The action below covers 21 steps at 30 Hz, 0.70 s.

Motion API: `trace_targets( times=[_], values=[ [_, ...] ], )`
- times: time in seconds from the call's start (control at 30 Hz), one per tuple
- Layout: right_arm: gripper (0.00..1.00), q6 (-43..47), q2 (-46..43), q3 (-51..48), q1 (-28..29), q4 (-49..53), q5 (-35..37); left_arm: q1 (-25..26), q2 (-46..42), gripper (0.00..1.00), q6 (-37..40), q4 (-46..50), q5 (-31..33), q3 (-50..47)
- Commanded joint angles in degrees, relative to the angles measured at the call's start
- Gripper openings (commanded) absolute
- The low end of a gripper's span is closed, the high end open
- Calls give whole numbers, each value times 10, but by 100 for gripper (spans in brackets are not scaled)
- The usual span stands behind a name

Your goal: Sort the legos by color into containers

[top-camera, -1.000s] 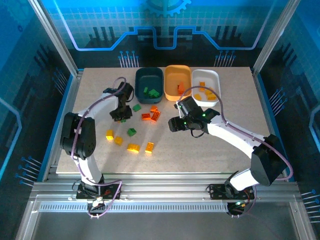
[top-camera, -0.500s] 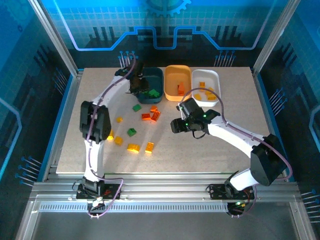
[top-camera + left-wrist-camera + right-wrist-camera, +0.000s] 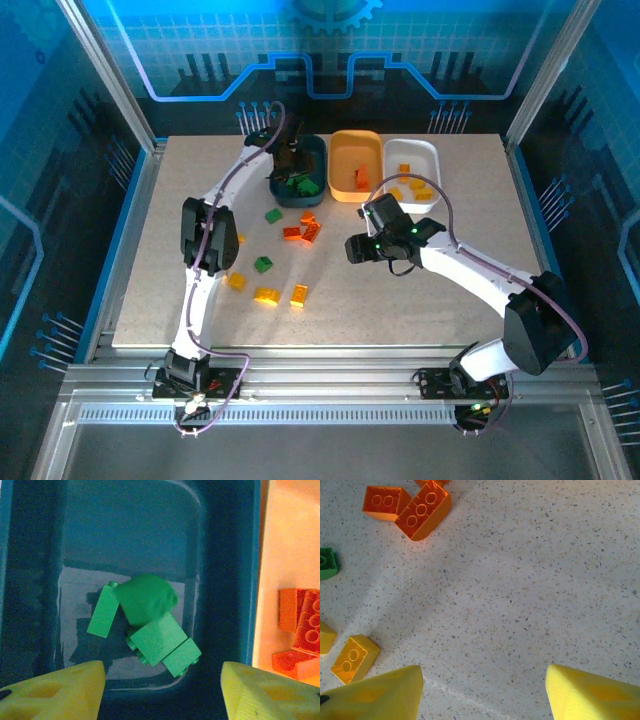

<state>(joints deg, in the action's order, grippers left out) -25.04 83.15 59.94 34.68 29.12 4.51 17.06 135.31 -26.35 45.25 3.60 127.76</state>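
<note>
Freshly dropped green lego [image 3: 146, 599], orientation blurred

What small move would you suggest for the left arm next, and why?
Probably lift the left gripper clear of the teal bin and toward a green brick on the table: its jaws stand open, empty, over the bin's green bricks.

Setting: robotics lab test cell. A speckled beige stone-pattern counter [image 3: 450, 300] sits inside a silver aluminium-extrusion frame [image 3: 112, 80]. A blue-lit backdrop panel with gear-and-circuit graphic [image 3: 330, 50] closes the far side. The white-and-black left arm [image 3: 200, 240] and right arm [image 3: 470, 272] are bolted to slotted aluminium rails [image 3: 330, 385] at the near edge.
</note>
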Motion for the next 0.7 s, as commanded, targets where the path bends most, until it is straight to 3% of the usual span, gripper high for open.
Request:
trace_targets(
  times=[0.0, 0.07, 0.17, 0.37, 0.47, 0.67],
  values=[
    [67, 3, -10, 6, -6, 11, 2, 1, -39, 65, 22, 21, 9, -14],
    [67, 1, -11, 5, -5, 9, 2, 1, -83, 65, 32, 3, 25, -65],
    [67, -2, -14, -1, -3, 7, -1, -1, -173, 65, 57, -69, 49, -220],
    [68, -4, -15, -8, -1, 3, -5, -2, -306, 65, 154, -204, 39, -489],
    [68, -6, -7, -5, -1, -4, -12, -3, -303, 67, 201, -234, 32, -522],
    [68, -10, -6, -1, 7, -3, -11, -8, -233, 68, 263, -249, 37, -478]
  ],
)
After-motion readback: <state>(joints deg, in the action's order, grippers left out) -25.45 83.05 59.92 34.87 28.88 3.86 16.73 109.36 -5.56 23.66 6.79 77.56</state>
